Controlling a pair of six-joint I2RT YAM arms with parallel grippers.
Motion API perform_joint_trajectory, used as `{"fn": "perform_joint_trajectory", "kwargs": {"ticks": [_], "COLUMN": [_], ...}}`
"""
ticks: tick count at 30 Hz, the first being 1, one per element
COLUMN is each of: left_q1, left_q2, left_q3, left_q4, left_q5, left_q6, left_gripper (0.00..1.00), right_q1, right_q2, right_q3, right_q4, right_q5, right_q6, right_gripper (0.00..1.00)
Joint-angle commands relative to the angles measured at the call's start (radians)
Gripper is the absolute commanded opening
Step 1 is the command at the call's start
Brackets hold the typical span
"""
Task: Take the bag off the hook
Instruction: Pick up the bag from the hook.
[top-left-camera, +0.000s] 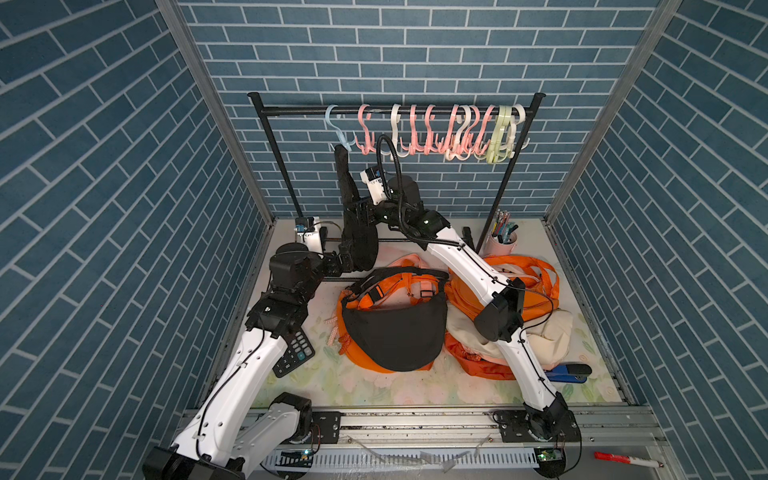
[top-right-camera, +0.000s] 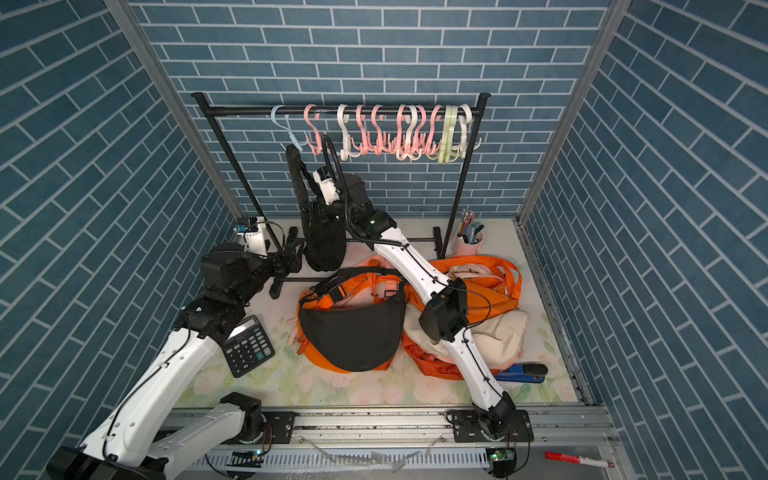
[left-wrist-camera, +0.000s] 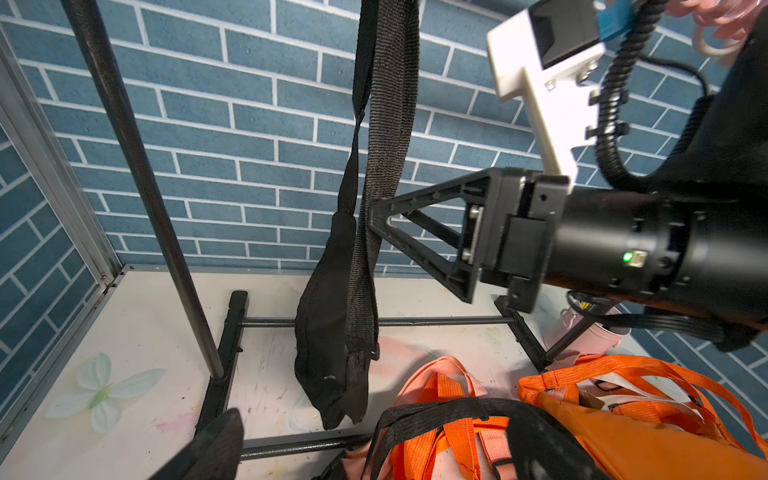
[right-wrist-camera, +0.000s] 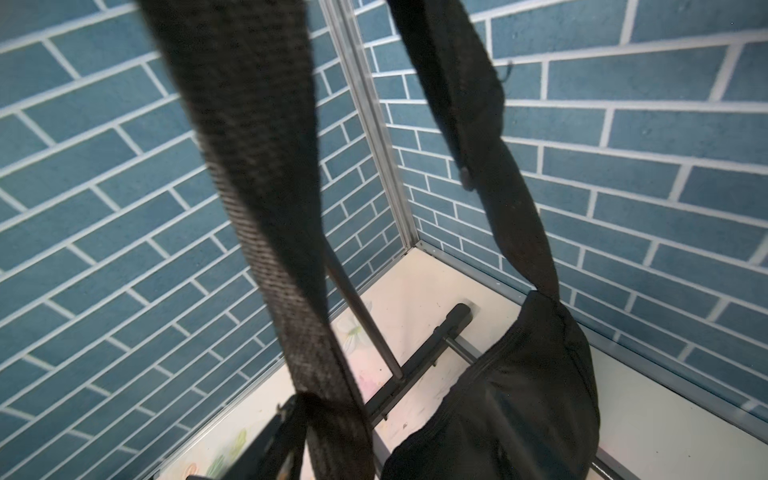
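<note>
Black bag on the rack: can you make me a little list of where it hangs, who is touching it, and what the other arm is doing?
bag: black bag, hanging by its strap
hangs from: blue hook, the end hook on the rail
right gripper: at the strap, partway up; whether it grips cannot be told
left gripper: open, low beside the bag, holding nothing
off the hook: not yet
on the table below: black crescent bag lying on orange bags
</note>
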Motion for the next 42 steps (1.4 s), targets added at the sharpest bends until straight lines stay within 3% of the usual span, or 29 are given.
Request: {"fn": "perform_joint_trajectory", "kwargs": {"ticks": [1,7,11,17,24,28,34,42], "left_q1": [0.005,0.009,0.011,0.013,0.026,0.028,0.028,0.026], "left_q2": [-0.017,-0.02,-0.024,-0.028,-0.029,-0.029,-0.029,-0.035], "left_q3": [-0.015,-0.015,-0.017,-0.015,-0.016,-0.019,-0.019,-0.019], "left_q4": [0.021,0.021,0.02,0.019,0.028,0.027,0.026,0.019], "left_q5": [0.002,0.006,0.006,0.006,0.027,0.026,0.026,0.014], "left_q6": [-0.001,0.0,0.001,0.003,-0.014,-0.013,-0.012,0.0], "left_gripper": [0.99,0.99,0.99,0.99,0.99,0.99,0.99,0.99], "right_q1": [0.007,0.011,0.014,0.012,0.0,0.0,0.007,0.036], "right_q2": [0.033,0.07,0.059,-0.019,-0.27,-0.357,-0.382,-0.3], "right_q3": [0.024,0.06,0.046,-0.001,-0.286,-0.364,-0.368,-0.316], "right_q4": [0.12,0.183,0.178,0.076,0.096,0.065,0.013,0.072], "right_q5": [0.087,0.122,0.136,0.14,0.153,0.152,0.046,0.055], "right_q6": [0.064,0.119,0.119,0.02,-0.082,-0.105,-0.081,-0.054], "right_gripper": [0.63,0.51,0.49,0.57,0.69,0.73,0.77,0.78]}}
